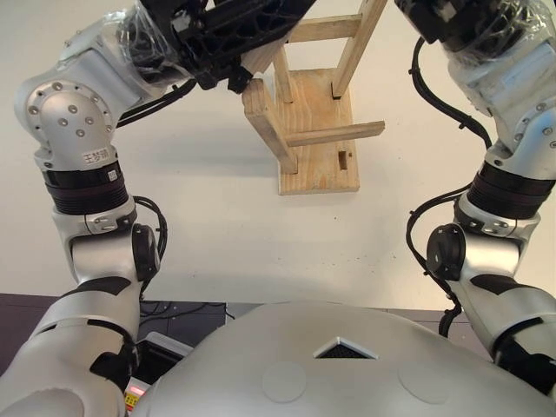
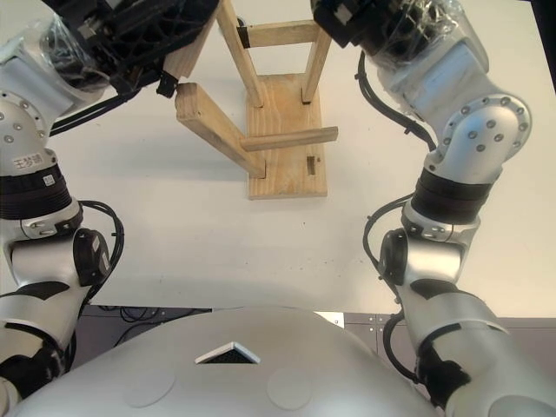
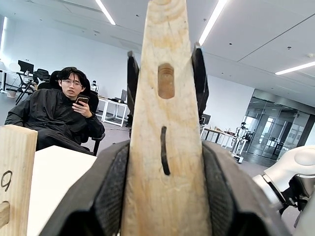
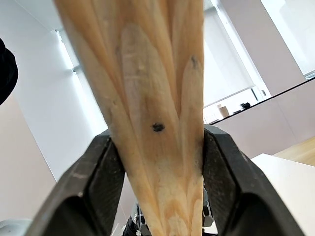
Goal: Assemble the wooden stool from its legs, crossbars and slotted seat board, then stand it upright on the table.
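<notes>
The stool is judged to be at the leg-fitting step. The flat, slotted pale-wood seat board (image 1: 317, 181) is lying on the white desk (image 1: 217, 234), and the legs fitted so far point upward from it. Three square pale-wood legs are set in it: the far-left leg (image 1: 283, 78), the far-right leg (image 1: 354, 48) and the near-left leg (image 1: 269, 130), which is tilted outward to the left. The two far legs are joined by the upper crossbar (image 1: 326, 29). The lower crossbar (image 1: 339, 133) runs rightward from the near-left leg, and its right end is left free. Just beside that free end, an empty slot (image 1: 345, 159) is seen in the board.

The left gripper (image 3: 165, 73) is clamped on a pale wooden bar (image 3: 165, 147) marked by a round hole and a narrow slit, held just above the top of the near-left leg. Whether this bar is joined to anything cannot be told. The right gripper (image 4: 157, 147) is clamped on the upper part of the far-right leg, so the frame is presumably being steadied.

The held bar is taken to be the fourth leg. For the next move it would need to be carried across to the near-right corner, turned upright, lined up with the empty slot and the free crossbar end, and pressed home. The tilted leg would probably need straightening. Standing the stool upright is not yet done.
</notes>
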Motion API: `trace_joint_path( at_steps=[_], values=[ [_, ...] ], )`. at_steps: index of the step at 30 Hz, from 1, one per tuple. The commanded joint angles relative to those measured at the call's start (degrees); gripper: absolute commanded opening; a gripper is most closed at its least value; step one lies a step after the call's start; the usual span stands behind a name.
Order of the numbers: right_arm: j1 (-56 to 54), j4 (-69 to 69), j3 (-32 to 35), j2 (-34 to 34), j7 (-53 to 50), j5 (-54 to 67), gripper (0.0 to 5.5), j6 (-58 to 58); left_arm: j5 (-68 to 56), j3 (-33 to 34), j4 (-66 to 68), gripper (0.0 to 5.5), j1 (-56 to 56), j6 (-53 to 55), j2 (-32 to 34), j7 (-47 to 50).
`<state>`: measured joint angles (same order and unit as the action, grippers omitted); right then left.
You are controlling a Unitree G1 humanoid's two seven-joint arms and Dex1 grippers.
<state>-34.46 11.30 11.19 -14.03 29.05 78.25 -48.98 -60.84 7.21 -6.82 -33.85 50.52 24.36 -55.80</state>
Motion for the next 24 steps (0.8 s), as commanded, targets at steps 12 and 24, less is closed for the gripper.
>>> trace_joint_path(
  at_steps=[12,24],
  values=[
    [0.63,-5.93,2.18,-2.76,4.10,-7.37,2.05,3.78,-0.59,5.92,6.33,3.82,2.54,1.48,3.52,1.90],
    [10.92,-23.52,-1.57,-12.55,25.64,-30.01,2.05,13.90,4.04,6.34,6.73,4.81,6.67,-2.92,1.25,5.97]
  ],
)
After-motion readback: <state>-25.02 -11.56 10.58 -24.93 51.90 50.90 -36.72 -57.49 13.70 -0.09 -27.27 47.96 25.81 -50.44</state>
